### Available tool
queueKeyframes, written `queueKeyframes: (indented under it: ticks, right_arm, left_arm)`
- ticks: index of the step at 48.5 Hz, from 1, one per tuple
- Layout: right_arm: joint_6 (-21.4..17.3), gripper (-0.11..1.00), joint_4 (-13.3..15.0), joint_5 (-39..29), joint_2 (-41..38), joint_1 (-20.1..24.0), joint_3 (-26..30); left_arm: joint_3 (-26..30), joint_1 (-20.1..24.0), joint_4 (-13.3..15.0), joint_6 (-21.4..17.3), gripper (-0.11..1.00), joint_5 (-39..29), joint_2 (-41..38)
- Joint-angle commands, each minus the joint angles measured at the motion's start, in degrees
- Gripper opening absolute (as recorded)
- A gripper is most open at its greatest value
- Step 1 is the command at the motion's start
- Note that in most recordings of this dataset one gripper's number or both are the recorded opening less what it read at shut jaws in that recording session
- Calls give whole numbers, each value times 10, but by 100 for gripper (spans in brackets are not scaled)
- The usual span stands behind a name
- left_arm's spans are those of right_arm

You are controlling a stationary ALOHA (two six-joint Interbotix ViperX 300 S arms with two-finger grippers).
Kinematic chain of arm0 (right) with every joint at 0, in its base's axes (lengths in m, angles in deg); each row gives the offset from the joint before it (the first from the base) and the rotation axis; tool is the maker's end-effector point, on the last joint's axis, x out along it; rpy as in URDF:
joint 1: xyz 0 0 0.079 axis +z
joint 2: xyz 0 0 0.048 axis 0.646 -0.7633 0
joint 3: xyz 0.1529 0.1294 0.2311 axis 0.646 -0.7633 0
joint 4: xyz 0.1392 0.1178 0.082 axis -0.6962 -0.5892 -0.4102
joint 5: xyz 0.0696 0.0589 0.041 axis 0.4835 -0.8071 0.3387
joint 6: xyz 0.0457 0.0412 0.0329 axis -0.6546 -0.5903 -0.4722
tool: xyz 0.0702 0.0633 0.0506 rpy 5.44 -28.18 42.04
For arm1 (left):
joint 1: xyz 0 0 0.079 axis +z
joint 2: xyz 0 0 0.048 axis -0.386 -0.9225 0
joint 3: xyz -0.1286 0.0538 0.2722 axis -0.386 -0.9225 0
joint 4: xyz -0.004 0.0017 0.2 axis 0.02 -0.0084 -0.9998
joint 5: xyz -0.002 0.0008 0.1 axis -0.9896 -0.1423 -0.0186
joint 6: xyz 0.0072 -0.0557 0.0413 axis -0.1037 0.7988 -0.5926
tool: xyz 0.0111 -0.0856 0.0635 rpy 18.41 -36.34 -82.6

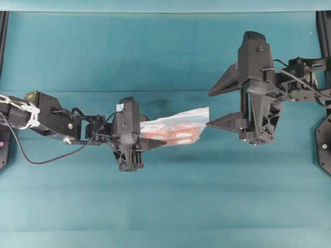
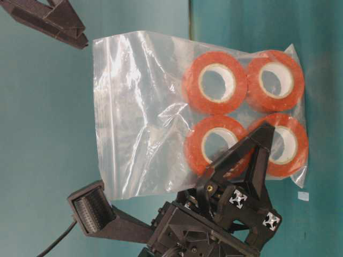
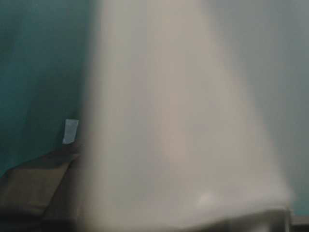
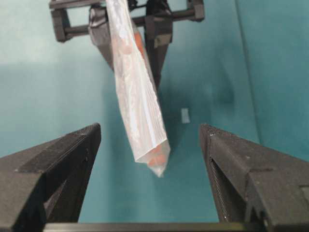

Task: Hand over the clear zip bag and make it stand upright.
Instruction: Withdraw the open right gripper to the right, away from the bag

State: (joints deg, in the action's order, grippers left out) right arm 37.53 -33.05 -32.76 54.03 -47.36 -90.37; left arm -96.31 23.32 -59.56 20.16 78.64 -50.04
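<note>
The clear zip bag [image 1: 178, 125] hangs in the air above the teal table, with several orange rolls with white cores [image 2: 214, 83] showing through it. My left gripper [image 1: 155, 140] is shut on the bag's roll end, one finger [image 2: 258, 152] lying across a roll. The bag's free end points toward my right gripper [image 1: 209, 109]. That gripper stands wide open, its fingertips level with the bag's tip and apart from it. From the right wrist the bag [image 4: 137, 96] appears edge-on between the spread fingers [image 4: 72, 154]. The blurred bag [image 3: 183, 121] fills the left wrist view.
A small pale blue tape scrap [image 4: 185, 115] lies on the teal table cloth [image 1: 165, 206] under the bag. Black frame posts [image 1: 324, 31] stand at the far corners. A cable [image 1: 31, 157] loops below the left arm.
</note>
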Motion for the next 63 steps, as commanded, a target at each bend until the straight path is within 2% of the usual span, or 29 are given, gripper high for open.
queueKeyframes:
  ticks: [1, 43, 63]
  right_arm:
    - [-4, 85, -3, 4, 9, 2, 5]
    - [-6, 85, -2, 5, 8, 3, -2]
    - [-7, 85, -2, 32, 7, 3, -3]
  left_arm:
    - [1, -5, -2, 1, 24, -1, 6]
    - [2, -2, -2, -1, 24, -1, 6]
    - [2, -2, -2, 0, 24, -1, 6]
